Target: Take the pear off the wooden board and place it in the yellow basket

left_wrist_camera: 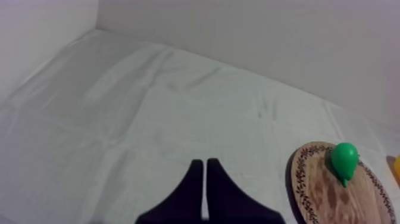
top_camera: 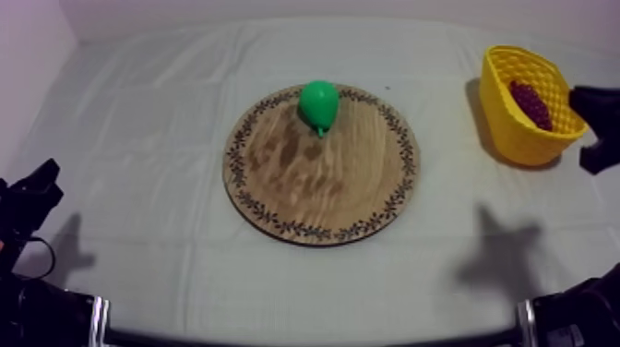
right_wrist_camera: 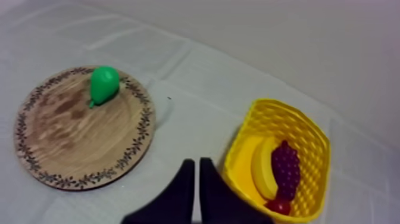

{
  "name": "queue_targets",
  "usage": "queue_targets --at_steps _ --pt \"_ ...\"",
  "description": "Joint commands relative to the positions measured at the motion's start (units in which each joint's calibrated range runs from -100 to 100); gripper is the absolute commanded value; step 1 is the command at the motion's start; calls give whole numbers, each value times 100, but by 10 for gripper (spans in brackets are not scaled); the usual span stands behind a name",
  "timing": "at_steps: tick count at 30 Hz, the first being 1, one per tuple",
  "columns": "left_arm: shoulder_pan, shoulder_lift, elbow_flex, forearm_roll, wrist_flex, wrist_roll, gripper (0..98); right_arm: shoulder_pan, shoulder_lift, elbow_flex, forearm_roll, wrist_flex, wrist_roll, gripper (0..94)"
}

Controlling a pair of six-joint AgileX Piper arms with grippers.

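A green pear (top_camera: 318, 104) lies on the far part of the round wooden board (top_camera: 321, 185), stalk end toward the front. The yellow basket (top_camera: 506, 92) stands at the far right of the table. My left gripper (left_wrist_camera: 205, 164) is shut on nothing, fingers together, over bare cloth well to the left of the board (left_wrist_camera: 324, 196) and pear (left_wrist_camera: 344, 159). It sits low at the left edge (top_camera: 44, 175). My right gripper (right_wrist_camera: 197, 162) is also shut on nothing, near the basket (right_wrist_camera: 280, 113), with the pear (right_wrist_camera: 104, 83) and board (right_wrist_camera: 77, 140) farther off.
Inside the basket lie a banana (right_wrist_camera: 261, 170), a bunch of dark grapes (right_wrist_camera: 287, 170) and a small red fruit (right_wrist_camera: 277, 206). My right arm (top_camera: 600, 100) hangs just right of the basket. Bare cloth surrounds the board. A wall runs behind the table.
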Motion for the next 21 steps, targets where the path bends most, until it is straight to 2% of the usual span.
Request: queue_targets --at_steps 1,7,12,21 --pt "0 0 0 0 -1 1 1 -398 829 -934 144 291 -163 3" --pt "0 0 0 0 -1 1 1 -928 2172 -2478 332 1102 -462 3" --pt "0 0 0 0 -1 1 1 -1395 3190 -3591 650 1808 -862 3" --pt "0 0 0 0 -1 1 1 -1824 4909 -5340 989 2852 -1417 3"
